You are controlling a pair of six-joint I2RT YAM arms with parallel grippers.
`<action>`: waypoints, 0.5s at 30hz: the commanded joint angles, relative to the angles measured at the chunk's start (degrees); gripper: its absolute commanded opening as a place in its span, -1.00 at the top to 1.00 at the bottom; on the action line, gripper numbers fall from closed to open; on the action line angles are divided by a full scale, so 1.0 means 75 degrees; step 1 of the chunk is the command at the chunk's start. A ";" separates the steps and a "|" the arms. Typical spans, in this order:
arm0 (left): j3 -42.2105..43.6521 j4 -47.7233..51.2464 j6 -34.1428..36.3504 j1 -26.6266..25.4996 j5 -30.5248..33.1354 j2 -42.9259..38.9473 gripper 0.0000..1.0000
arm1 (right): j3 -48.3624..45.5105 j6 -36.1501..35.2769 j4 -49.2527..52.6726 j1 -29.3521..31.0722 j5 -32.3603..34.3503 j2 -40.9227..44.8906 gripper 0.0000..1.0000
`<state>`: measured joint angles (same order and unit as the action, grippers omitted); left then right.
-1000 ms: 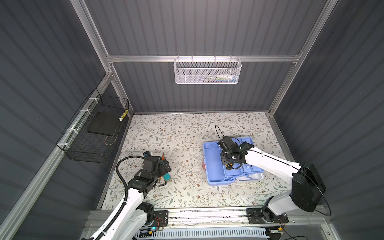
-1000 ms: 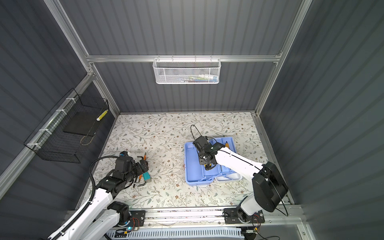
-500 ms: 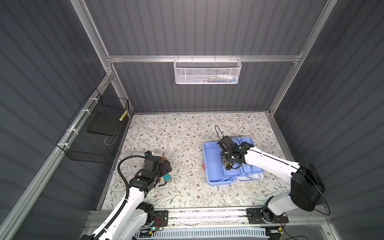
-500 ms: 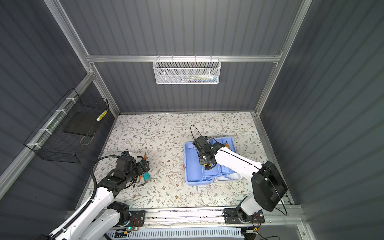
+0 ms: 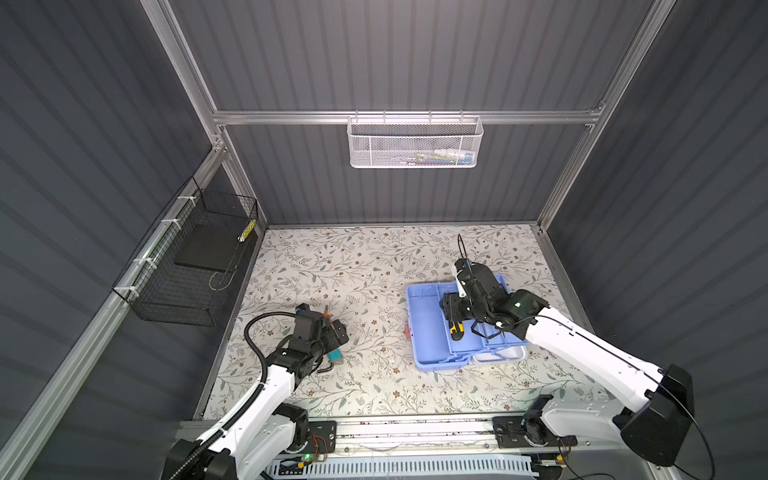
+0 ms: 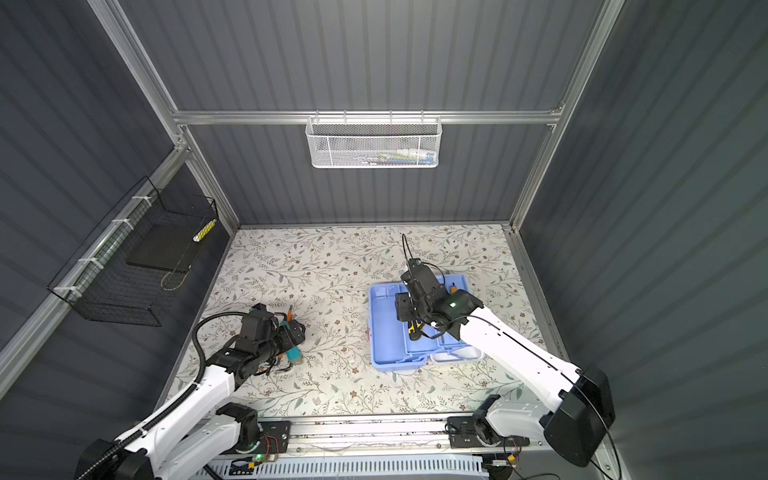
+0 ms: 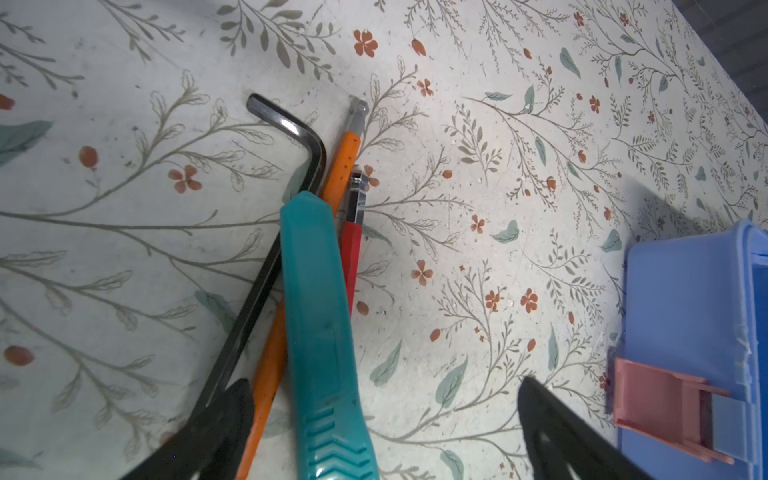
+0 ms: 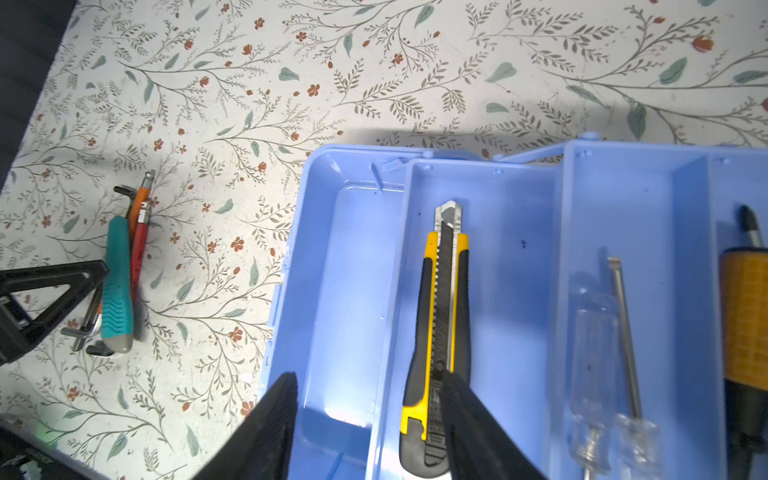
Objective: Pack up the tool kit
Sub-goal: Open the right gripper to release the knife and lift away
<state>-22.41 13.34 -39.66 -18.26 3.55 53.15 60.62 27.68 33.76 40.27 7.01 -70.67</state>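
The tool kit (image 5: 428,332) (image 6: 386,332) lies open on the floral table, its light blue trays spread out. A yellow-black utility knife (image 8: 444,299) (image 5: 456,330) rests in a middle tray. My right gripper (image 8: 369,377) (image 5: 451,309) hovers open over it, one finger above the knife's handle. Clear-handled screwdrivers (image 8: 594,332) and an orange-handled tool (image 8: 744,316) lie in the adjoining tray. My left gripper (image 7: 382,384) (image 5: 332,332) stands open over a pile: a teal utility knife (image 7: 316,299) between its fingers, a black hex key (image 7: 299,137), an orange screwdriver (image 7: 343,162) and a red one (image 7: 351,245).
A white mesh basket (image 5: 415,143) hangs on the back wall and a black wire basket (image 5: 195,266) on the left wall. The kit's pink-red latch (image 7: 656,395) faces the tool pile. Dark walls close in three sides of the table.
My right gripper's jaws have spread apart, and the yellow-black knife now lies loose in the tray. The left arm has shifted only slightly over the pile.
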 commanded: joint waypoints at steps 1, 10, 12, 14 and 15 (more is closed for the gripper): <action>0.0123 -0.0361 -0.0111 0.0032 -0.0169 0.0193 -0.99 | -0.0221 0.0004 -0.0126 -0.0014 -0.0216 0.0194 -0.16; 0.0174 -0.0921 -0.0196 0.0010 -0.0312 0.0639 -0.99 | -0.0501 -0.0037 -0.0216 -0.0014 -0.0357 0.0359 -0.17; 0.0188 -0.1111 -0.0245 -0.0019 -0.0413 0.0735 -0.99 | -0.0524 -0.0050 -0.0245 -0.0014 -0.0354 0.0353 -0.17; 0.0169 -0.1275 -0.0315 -0.0060 -0.0487 0.0805 -0.99 | -0.0524 -0.0087 -0.0260 -0.0026 -0.0340 0.0342 -0.18; 0.0186 -0.1368 -0.0333 -0.0082 -0.0533 0.0829 -0.99 | -0.0518 -0.0105 -0.0285 -0.0026 -0.0354 0.0330 -0.18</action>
<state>-21.67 6.00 -41.01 -18.41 1.37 58.87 57.32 27.59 32.53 40.27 4.62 -68.86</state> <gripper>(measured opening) 0.994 0.589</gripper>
